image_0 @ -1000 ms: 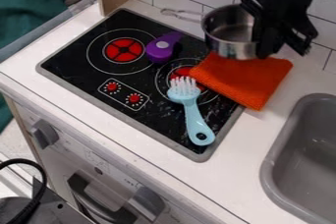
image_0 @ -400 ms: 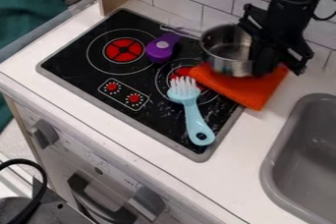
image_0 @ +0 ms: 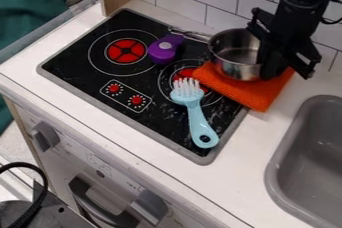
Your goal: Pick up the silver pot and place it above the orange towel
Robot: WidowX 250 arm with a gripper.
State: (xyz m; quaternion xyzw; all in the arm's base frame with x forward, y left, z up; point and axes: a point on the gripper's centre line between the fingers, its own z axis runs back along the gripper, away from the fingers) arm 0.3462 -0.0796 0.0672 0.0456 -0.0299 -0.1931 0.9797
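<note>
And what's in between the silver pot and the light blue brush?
The orange towel: its left end lies between the silver pot and the light blue brush, as the camera view shows.

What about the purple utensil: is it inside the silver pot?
No, the purple utensil lies on the black cooktop, outside the silver pot.
</note>
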